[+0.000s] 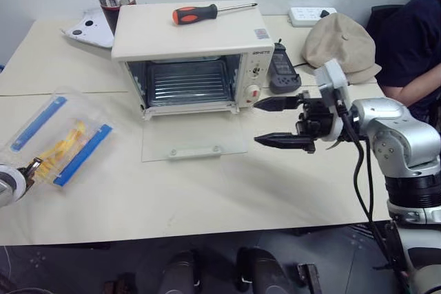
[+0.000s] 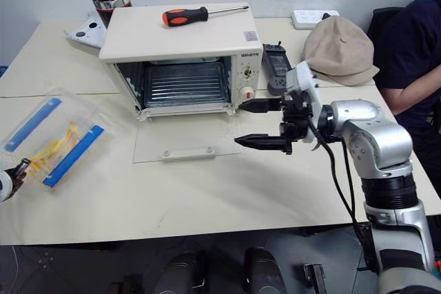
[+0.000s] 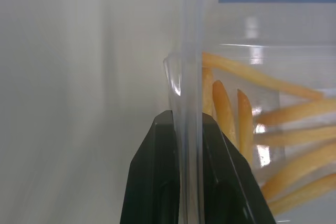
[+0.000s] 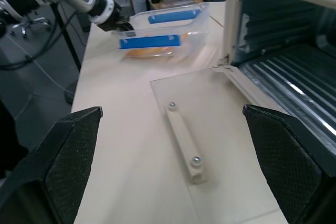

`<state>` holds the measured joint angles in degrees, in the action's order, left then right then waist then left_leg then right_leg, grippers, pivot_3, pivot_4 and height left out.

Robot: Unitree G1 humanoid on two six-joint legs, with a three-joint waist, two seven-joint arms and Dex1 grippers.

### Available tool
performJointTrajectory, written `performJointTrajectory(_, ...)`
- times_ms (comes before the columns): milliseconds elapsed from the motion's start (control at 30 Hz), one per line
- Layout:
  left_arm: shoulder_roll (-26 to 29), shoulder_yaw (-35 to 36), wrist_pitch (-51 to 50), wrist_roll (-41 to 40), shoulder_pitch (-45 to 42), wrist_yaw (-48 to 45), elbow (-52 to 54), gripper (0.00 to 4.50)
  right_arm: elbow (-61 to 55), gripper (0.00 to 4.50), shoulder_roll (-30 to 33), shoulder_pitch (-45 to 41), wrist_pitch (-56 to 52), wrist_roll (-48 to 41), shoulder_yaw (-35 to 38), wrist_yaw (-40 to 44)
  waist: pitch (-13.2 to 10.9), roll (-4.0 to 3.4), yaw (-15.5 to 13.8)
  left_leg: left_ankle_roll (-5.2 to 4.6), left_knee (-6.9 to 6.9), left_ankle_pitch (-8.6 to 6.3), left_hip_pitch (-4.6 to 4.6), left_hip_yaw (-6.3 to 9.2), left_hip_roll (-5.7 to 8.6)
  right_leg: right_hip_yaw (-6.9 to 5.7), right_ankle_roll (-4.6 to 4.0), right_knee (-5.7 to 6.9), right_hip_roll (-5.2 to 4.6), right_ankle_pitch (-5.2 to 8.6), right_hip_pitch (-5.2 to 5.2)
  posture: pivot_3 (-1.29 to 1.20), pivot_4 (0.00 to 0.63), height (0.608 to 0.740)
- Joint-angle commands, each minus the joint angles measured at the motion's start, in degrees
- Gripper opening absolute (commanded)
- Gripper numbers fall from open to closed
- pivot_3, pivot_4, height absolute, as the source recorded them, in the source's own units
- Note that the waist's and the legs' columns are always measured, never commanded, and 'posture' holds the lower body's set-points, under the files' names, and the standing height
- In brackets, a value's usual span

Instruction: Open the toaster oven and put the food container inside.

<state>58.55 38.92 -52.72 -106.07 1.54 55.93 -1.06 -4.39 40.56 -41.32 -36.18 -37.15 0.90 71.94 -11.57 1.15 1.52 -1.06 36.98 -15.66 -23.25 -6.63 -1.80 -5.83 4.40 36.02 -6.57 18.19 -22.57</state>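
- The left gripper (image 1: 31,165) is seen at the near corner of the food container (image 1: 58,135), well to the left of the toaster oven (image 1: 189,56); its black fingers (image 3: 157,182) are pressed together on the container's clear rim, one on each side of the wall.
- Yellow food strips (image 3: 231,114) are seen through the clear wall, just behind the pinched rim; blue strips (image 1: 83,155) run along two sides of the container, which is resting on the table (image 1: 207,191).
- The right gripper (image 1: 279,122) is held above the table, just to the right of the oven's lowered door, with its two fingers spread wide apart and nothing between them.
- The oven's glass door (image 1: 194,138) is laid flat on the table in front of the oven, and the wire rack (image 1: 189,84) is exposed inside.
- A red-marked knob (image 1: 253,91) is seen on the oven's right-hand panel.
- A screwdriver (image 1: 207,12) is lying on top of the oven.
- A beige cap (image 1: 341,46) is placed on the table to the right of the oven, beyond the right gripper.
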Motion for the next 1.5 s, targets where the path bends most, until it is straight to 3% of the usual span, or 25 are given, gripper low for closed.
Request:
performJointTrajectory(33, 5.3, 4.0, -6.7, -2.8, 1.5, -9.6, 1.8, 0.06, -0.9, 4.5, 3.0, 1.9, 1.8, -0.1, 2.8, 2.0, 0.0, 0.02, -0.1, 0.08, 0.01, -0.05, -0.01, 0.02, 0.0, -0.01, 0.0, -0.01, 0.0, 0.0, 0.0, 0.0, 0.15, 0.74)
performJointTrajectory(167, 12.7, 0.0, -12.8, -6.0, -2.6, -21.1, 4.3, 0.06, 0.3, 4.5, 7.3, 6.2, 3.1, 0.6, 4.6, 4.1, 0.0, 0.04, -0.8, 0.13, -0.03, -0.07, -0.05, 0.03, 0.03, -0.02, -0.01, -0.07, -0.08, 0.01, -0.02, 0.0, 0.15, 0.74)
performJointTrajectory(267, 13.4, -9.3, -11.3, -6.8, -11.1, -22.9, 5.5, 0.06, -0.1, 4.5, 7.0, 7.3, 2.7, 0.0, 5.3, 2.5, -0.1, -0.11, -0.9, 0.15, -0.02, -0.09, -0.03, 0.0, 0.04, 0.03, -0.03, -0.08, -0.09, 0.01, -0.02, 0.0, 0.15, 0.74)
performJointTrajectory(467, 3.2, -32.7, -10.7, -4.5, -37.6, -16.3, 4.9, 0.06, -1.3, 4.5, 5.4, 9.8, 4.7, 1.0, 7.7, -1.7, -0.1, -0.2, -1.5, 0.21, -0.12, 0.02, -0.01, -0.03, 0.01, 0.02, -0.04, -0.03, 0.0, 0.01, -0.05, 0.0, 0.15, 0.74)
performJointTrajectory(733, -5.5, -43.9, -15.6, 5.0, -51.5, -12.6, -1.8, 0.06, -4.7, 4.5, 4.8, 12.8, 4.5, -0.3, 9.5, -4.2, -0.2, -0.12, -1.6, -0.25, 0.11, 0.35, -0.04, -0.21, 0.04, 0.14, 0.12, 0.04, 0.14, -0.05, -0.04, 0.0, 0.15, 0.74)
performJointTrajectory(800, -6.8, -44.6, -17.1, 9.2, -53.0, -13.1, -3.5, 0.06, -5.8, 4.5, 4.4, 13.7, 4.5, -0.4, 9.6, -5.0, -0.2, -0.11, -1.6, -0.25, 0.14, 0.41, -0.04, -0.19, 0.04, 0.12, 0.12, 0.08, 0.15, -0.05, -0.04, 0.0, 0.15, 0.74)
performJointTrajectory(1000, -10.8, -42.4, -19.5, 16.2, -55.6, -13.8, -6.0, 1.91, -7.5, 4.5, 4.3, 15.5, 4.3, -1.2, 10.4, -6.3, -0.2, -0.08, -1.7, -0.26, 0.19, 0.44, -0.04, -0.17, 0.07, 0.13, 0.13, 0.15, 0.13, -0.05, -0.03, 0.0, 0.15, 0.74)
performJointTrajectory(1200, -11.8, -35.0, -19.6, 16.4, -52.0, -13.5, -2.8, 3.72, -8.5, 4.5, 4.9, 16.2, 3.8, -2.0, 10.6, -7.0, -0.2, -0.07, -1.4, -0.25, 0.17, 0.44, -0.04, -0.15, 0.05, 0.12, 0.13, 0.16, 0.12, -0.05, -0.03, 0.0, 0.15, 0.74)
performJointTrajectory(1400, -5.5, -23.9, -17.6, 17.6, -41.9, -28.4, 9.7, 3.72, -9.6, 4.5, 6.1, 17.0, 1.6, -3.2, 11.3, -7.8, -0.2, -0.06, -1.4, -0.22, 0.15, 0.46, -0.03, -0.15, 0.02, 0.13, 0.12, 0.29, 0.13, -0.04, -0.06, 0.0, 0.15, 0.74)
performJointTrajectory(1500, -4.4, -16.8, -15.0, 16.5, -36.7, -41.3, 15.3, 3.74, -10.8, 3.82, 6.2, 17.0, -2.7, -7.0, 12.3, -8.9, -0.2, -0.05, -1.7, -0.21, 0.17, 0.45, -0.02, -0.14, 0.06, 0.11, 0.11, 0.18, 0.08, -0.04, -0.04, 0.0, 0.15, 0.74)
